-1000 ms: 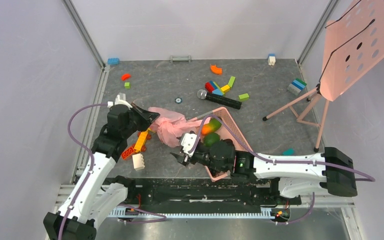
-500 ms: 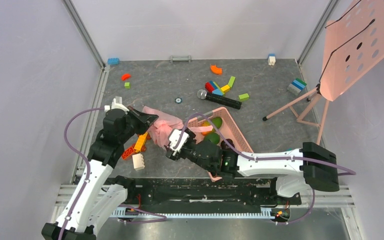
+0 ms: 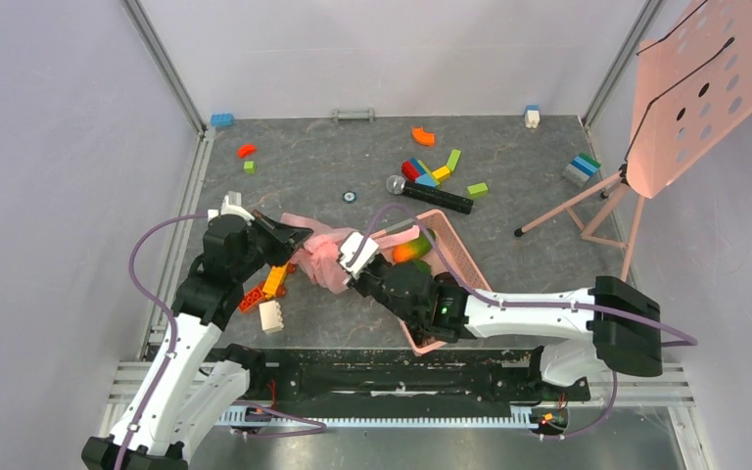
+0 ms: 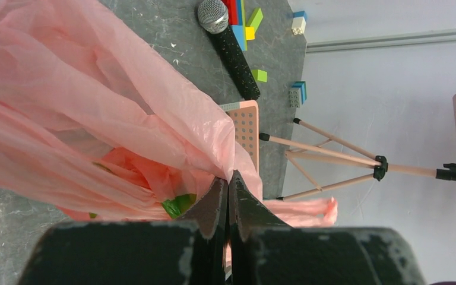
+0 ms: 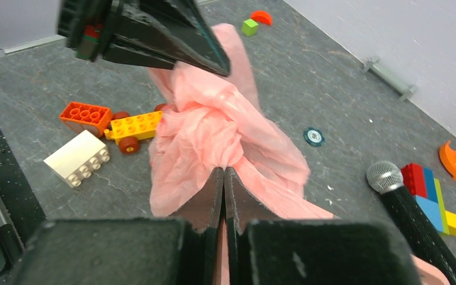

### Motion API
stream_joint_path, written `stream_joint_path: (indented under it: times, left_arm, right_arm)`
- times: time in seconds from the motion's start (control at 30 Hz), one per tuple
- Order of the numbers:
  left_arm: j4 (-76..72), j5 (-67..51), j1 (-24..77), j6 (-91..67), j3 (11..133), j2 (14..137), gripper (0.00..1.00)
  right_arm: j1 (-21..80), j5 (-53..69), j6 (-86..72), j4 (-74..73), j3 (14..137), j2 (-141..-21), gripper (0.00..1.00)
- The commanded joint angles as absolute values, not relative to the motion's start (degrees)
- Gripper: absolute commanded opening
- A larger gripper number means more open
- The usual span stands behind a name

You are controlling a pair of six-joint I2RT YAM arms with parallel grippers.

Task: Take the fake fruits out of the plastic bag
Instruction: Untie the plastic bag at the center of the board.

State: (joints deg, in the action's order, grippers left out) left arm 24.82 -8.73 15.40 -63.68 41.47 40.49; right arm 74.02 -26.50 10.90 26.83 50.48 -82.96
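The plastic bag [image 3: 325, 251] hangs crumpled above the grey floor between my two grippers, thin, pink and crinkly. My left gripper [image 3: 297, 235] is shut on the bag's left end, with film pinched at its fingertips [image 4: 228, 178]. My right gripper [image 3: 347, 275] is shut on a fold of the bag [image 5: 214, 119] from the right, its jaws closed flat on the film [image 5: 224, 171]. The fake fruits are in the pink basket. A green patch [image 4: 177, 205] shows through the film, and I cannot tell whether it is fruit or print.
A rigid pink slotted basket [image 3: 456, 257] stands just right of the bag, with an orange-and-green mango [image 3: 409, 252] in it. A toy brick car [image 3: 270, 279] and a white brick [image 3: 271, 315] lie under the left arm. A microphone [image 3: 431, 196], loose bricks [image 3: 426, 171] and a music stand [image 3: 695, 88] lie farther back.
My right gripper has moved forward from beside the basket to the bag and has shut on it. The left gripper has kept its hold on the bag.
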Motion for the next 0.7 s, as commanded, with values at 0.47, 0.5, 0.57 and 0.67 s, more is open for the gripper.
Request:
stream_joint_path:
  times: [0.47,0.5,0.57,0.67]
  left_arm:
    - [30.5,-0.5,11.9,-59.5,48.3,42.8,0.02]
    - [31.5,-0.2,11.7,-59.0,48.8,42.5,0.02]
    - [33.3,2.1,11.3,-58.4,49.3,41.7,0.02]
    - [34.8,3.6,10.9,-58.0,49.3,40.1,0.02]
  right_arm:
    - [61.7,-29.3,0.8,21.7,37.0,-62.2,0.0]
    - [61.0,-31.3,0.0,20.8,36.9,-62.1,0.0]
    - [59.1,-33.9,-3.9,18.9,36.7,-61.9,0.0]
    - [56.9,-37.5,-9.7,15.4,36.7,-62.3,0.0]
